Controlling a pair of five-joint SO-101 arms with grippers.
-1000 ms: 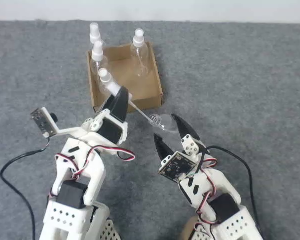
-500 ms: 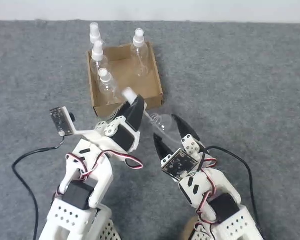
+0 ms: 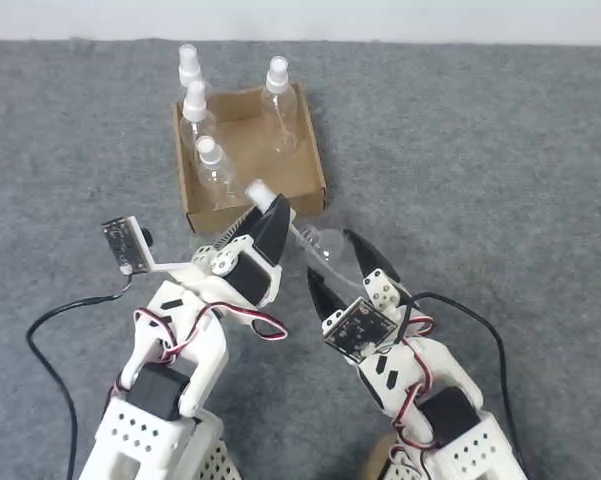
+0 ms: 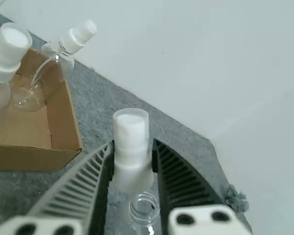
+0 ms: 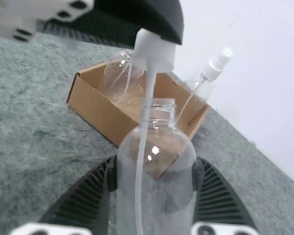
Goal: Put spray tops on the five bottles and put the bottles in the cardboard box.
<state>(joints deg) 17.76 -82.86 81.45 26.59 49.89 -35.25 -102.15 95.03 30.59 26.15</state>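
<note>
My left gripper [image 3: 270, 208] is shut on a white spray top [image 3: 259, 192], just in front of the cardboard box [image 3: 305, 178]. The top's thin dip tube [image 3: 302, 236] slants down to a clear open bottle [image 3: 327, 244]. My right gripper [image 3: 332, 255] is shut on that bottle. In the right wrist view the tube [image 5: 146, 127] runs down at the bottle's neck [image 5: 160, 105]; whether it is inside I cannot tell. In the left wrist view the spray top [image 4: 131, 142] sits between the fingers [image 4: 90, 171], above the open neck [image 4: 144, 205].
Several capped bottles stand in the box: one at the front left [image 3: 213, 165], one behind it [image 3: 196, 108], one at the back right [image 3: 278, 90]. Another [image 3: 189, 64] is at the back left corner. Grey carpet lies open to the right of the box.
My left arm has swung right with the spray top, from over the box's front edge to beside the bottle. The right arm and bottle have stayed put.
</note>
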